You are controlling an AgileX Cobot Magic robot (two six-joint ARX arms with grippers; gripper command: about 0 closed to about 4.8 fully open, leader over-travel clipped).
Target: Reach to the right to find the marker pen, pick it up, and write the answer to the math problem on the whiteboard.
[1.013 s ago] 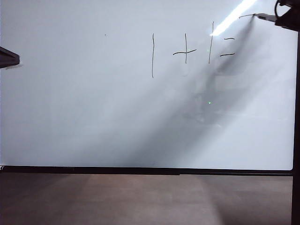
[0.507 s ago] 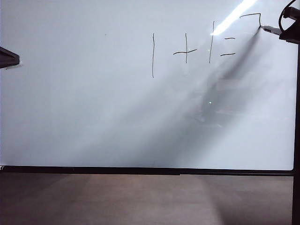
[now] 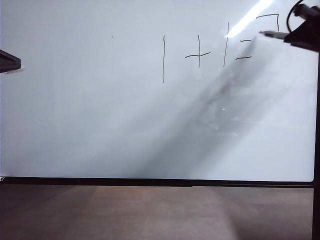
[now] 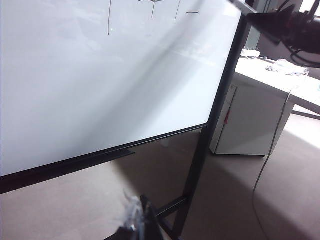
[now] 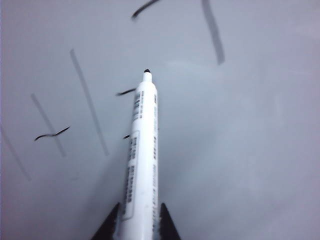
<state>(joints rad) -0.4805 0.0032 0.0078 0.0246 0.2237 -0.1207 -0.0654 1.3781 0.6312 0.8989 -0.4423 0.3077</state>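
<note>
Leftmost in the exterior view, a dark flat piece of the left arm juts in at the edge of the whiteboard; the left gripper itself is pressed together. The whiteboard, glossy white with a thin black frame, fills most of that view, with the brown floor below its lower edge. Further right, high on the board, the math problem reads one plus one in thin black strokes, closed by two short equals bars. Just right of those bars and a little higher sits a partly drawn figure, a horizontal stroke with a short stroke dropping from its right end. The marker pen points left with its dark tip just under that figure and beside the upper equals bar; whether the tip touches the board cannot be told. At the far right edge the right gripper, black with a looped cable, pinches the pen. The right wrist view shows the pen's white printed barrel clamped between two dark fingertips, with the black tip aimed at the board among the strokes.
</note>
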